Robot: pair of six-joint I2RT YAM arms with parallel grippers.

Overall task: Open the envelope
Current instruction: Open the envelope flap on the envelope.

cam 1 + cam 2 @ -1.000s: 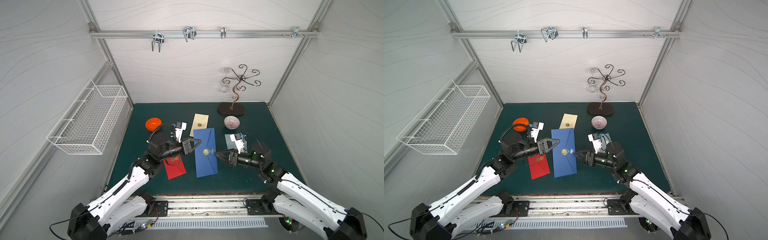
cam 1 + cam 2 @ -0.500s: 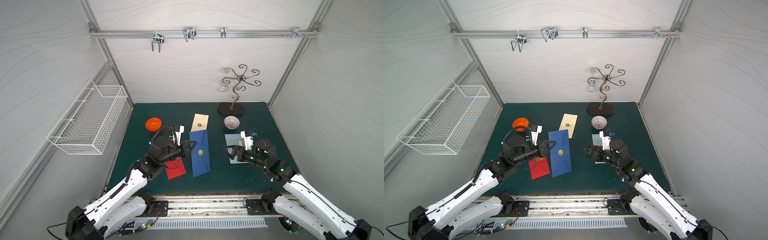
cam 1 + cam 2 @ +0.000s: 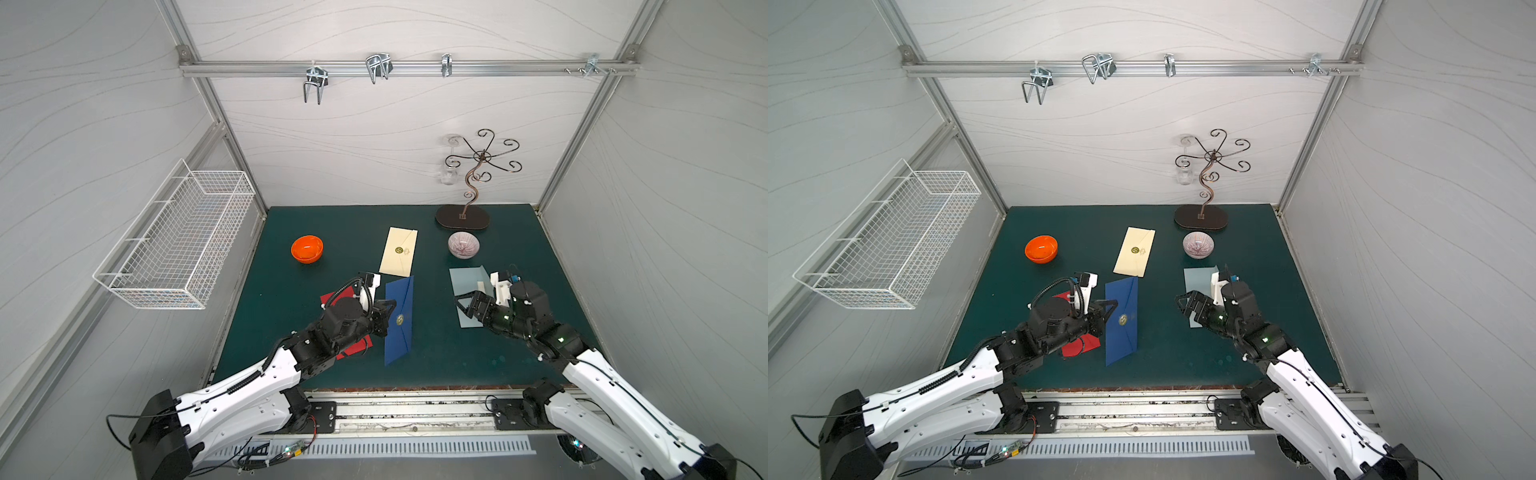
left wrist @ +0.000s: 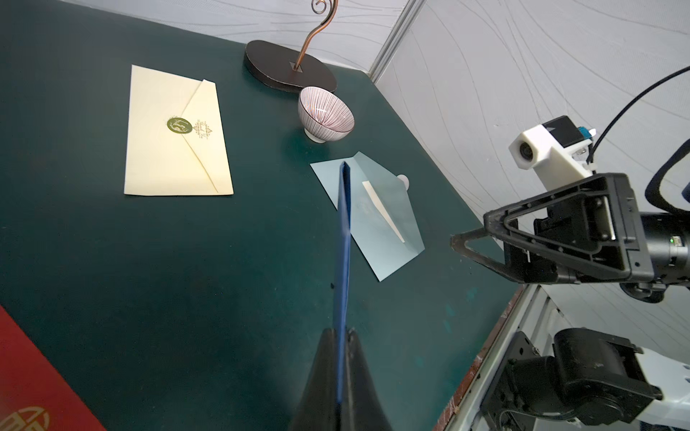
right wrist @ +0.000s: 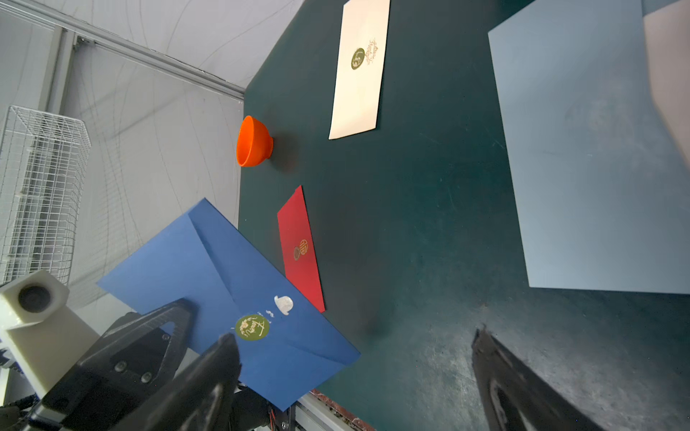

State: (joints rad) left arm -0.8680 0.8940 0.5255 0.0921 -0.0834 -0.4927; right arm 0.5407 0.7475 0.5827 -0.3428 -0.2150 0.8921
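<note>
Left tool [image 3: 386,318] is gripping the blue envelope [image 3: 401,332], holding it on edge over the surface [image 3: 436,361]. Its flap is still lying shut under the gold seal [image 5: 252,327], so the opening is judged as remaining undone. Right tool [image 3: 459,307] is standing open and empty, well apart from it.

Blue envelope [image 5: 209,268] seal [image 5: 252,327]: script illegible

The blue envelope [image 3: 398,341] was held raised, nearly on edge; its flap was closed under a round green-gold seal [image 3: 400,319].
</note>
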